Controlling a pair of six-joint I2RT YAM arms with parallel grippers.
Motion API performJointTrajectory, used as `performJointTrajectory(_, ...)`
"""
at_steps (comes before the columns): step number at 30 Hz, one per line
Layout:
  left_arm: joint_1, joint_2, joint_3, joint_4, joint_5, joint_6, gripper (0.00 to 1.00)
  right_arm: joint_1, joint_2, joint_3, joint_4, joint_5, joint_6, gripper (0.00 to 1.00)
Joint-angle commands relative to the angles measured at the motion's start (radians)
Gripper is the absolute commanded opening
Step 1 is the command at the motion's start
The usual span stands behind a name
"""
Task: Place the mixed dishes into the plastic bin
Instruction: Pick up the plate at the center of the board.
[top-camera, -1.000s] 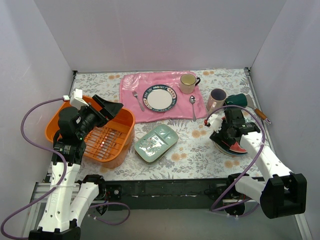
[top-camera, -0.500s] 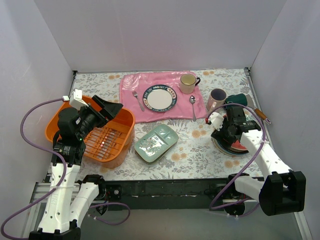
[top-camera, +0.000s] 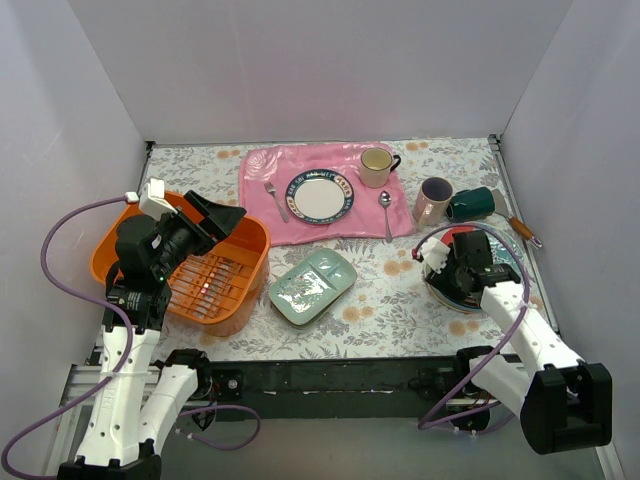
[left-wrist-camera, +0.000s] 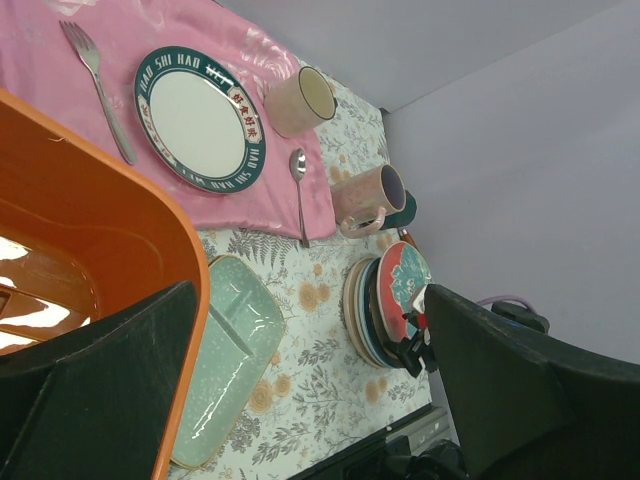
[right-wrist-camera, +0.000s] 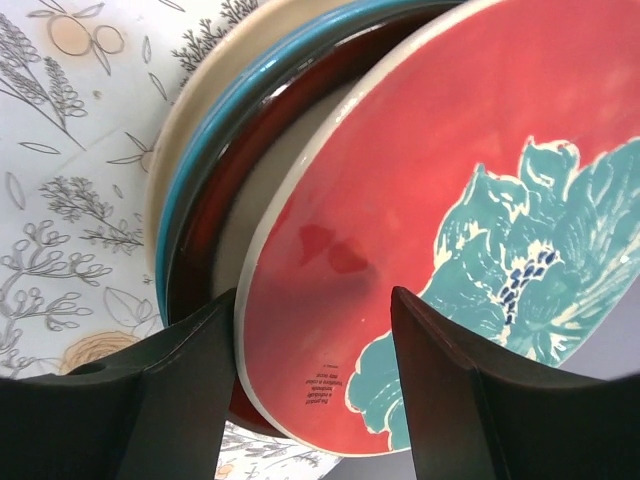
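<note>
Left arm (top-camera: 128, 345) holds left tool (top-camera: 222, 218) raised, spread wide; right arm (top-camera: 522, 322) angles right tool (top-camera: 448, 272) downward, fingers parted.

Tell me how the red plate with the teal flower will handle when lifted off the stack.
The red flower plate looks glazed and glossy, so it may slip where the right end effector straddles its rim. It seems rigid ceramic: probably heavyish and chippable against the plate stack beneath. Tilted, it could slide off sideways.

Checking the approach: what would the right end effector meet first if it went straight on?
Most likely the red flower plate: its rim lies between the right end effector's fingers, atop the plate stack.
</note>
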Motion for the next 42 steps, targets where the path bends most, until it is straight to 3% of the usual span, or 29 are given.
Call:
performJointTrajectory(1,0.004,-0.006,0.018,-0.007,-0.002,0.007,0.98,0.0,-0.079,-0.078,0.118,0.069,-0.056,0.67)
performJointTrajectory(7,0.004,-0.003,0.012,0.001,0.004,0.001,0.98,0.007,-0.111,-0.154,0.179,0.093,-0.076,0.55)
performJointTrajectory(17,0.004,-0.008,0.0,0.033,0.029,-0.03,0.98,0.012,-0.177,-0.132,0.098,0.044,-0.084,0.07)
performJointTrajectory(19,0.004,-0.008,-0.003,0.042,0.036,-0.047,0.98,0.013,-0.192,-0.116,0.071,0.036,-0.084,0.03)
performJointTrajectory(25,0.004,0.015,-0.016,0.101,0.095,-0.111,0.98,0.013,-0.247,-0.005,-0.006,0.017,-0.093,0.01)
performJointTrajectory(31,0.004,0.109,-0.005,0.133,0.194,-0.266,0.98,0.013,-0.303,0.107,-0.095,-0.018,-0.171,0.01)
performJointTrajectory(37,0.002,0.164,-0.046,0.271,0.317,-0.447,0.98,0.013,-0.344,0.194,-0.149,-0.065,-0.211,0.01)
performJointTrajectory(42,-0.043,0.193,-0.031,0.289,0.305,-0.48,0.98,0.013,-0.355,0.254,-0.177,-0.095,-0.227,0.01)
